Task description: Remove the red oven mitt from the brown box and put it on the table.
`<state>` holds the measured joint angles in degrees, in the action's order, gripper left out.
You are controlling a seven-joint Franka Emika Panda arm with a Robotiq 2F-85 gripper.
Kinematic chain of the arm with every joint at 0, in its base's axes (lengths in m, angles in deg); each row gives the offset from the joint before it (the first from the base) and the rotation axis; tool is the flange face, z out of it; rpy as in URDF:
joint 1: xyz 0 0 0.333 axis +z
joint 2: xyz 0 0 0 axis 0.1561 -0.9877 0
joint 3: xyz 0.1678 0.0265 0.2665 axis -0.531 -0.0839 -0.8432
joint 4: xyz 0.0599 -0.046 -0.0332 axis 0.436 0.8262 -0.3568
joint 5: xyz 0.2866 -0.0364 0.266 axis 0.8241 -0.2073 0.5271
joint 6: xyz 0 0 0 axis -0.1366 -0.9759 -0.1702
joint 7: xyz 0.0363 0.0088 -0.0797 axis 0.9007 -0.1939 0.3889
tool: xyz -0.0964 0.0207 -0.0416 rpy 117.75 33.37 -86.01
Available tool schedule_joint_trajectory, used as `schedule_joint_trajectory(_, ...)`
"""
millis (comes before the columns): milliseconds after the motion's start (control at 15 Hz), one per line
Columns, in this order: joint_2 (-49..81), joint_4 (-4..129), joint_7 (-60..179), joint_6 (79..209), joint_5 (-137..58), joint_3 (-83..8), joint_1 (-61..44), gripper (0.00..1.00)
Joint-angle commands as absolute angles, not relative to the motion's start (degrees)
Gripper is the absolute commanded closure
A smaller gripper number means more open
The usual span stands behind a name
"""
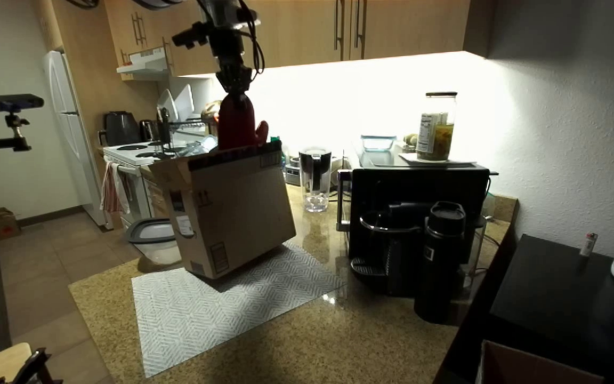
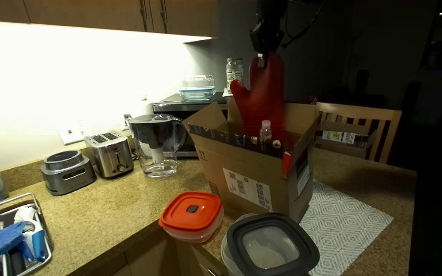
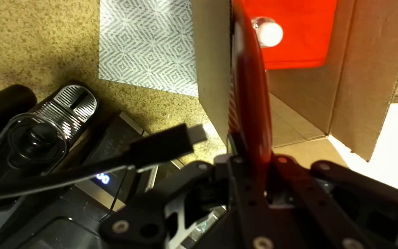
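Clamping with the black metal two-finger gripper (image 1: pixel 236 95), upper left of centre in an exterior view, with jaws drawn together to the thickness of the held item. Gripping there the rounded tip of the long bright red oven mitt (image 2: pixel 265 90), hanging tip-up at upper right of centre in an exterior view, with thumb pointing left. Projecting above the rim of the tall brown cardboard box (image 1: pixel 243 205), with lower end hidden inside, so not yet fully out. Finding the box open-topped, over the upper edge of the pale grey diamond-patterned mat (image 1: pixel 232 314), on the speckled tan-brown stone-like countertop (image 1: pixel 381 341), left of centre. Viewing inside the box, upper right of the wrist view, a bright red item (image 3: pixel 299 38) of uncertain kind and a small clear bottle (image 3: pixel 267 33) with a white cap. Noting, right of centre in an exterior view, a black coffee machine (image 1: pixel 400 266), and left of it a clear plastic water pitcher (image 1: pixel 316 184).
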<state>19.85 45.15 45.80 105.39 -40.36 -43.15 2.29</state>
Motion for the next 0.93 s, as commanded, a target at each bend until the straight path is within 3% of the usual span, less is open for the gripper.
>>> schedule_joint_trajectory(0,26.1,48.9,48.1,103.1,-40.6,-43.2,2.1,0.97)
schedule_joint_trajectory(867,31.8,54.2,53.0,100.4,-37.3,-41.4,1.1,0.97)
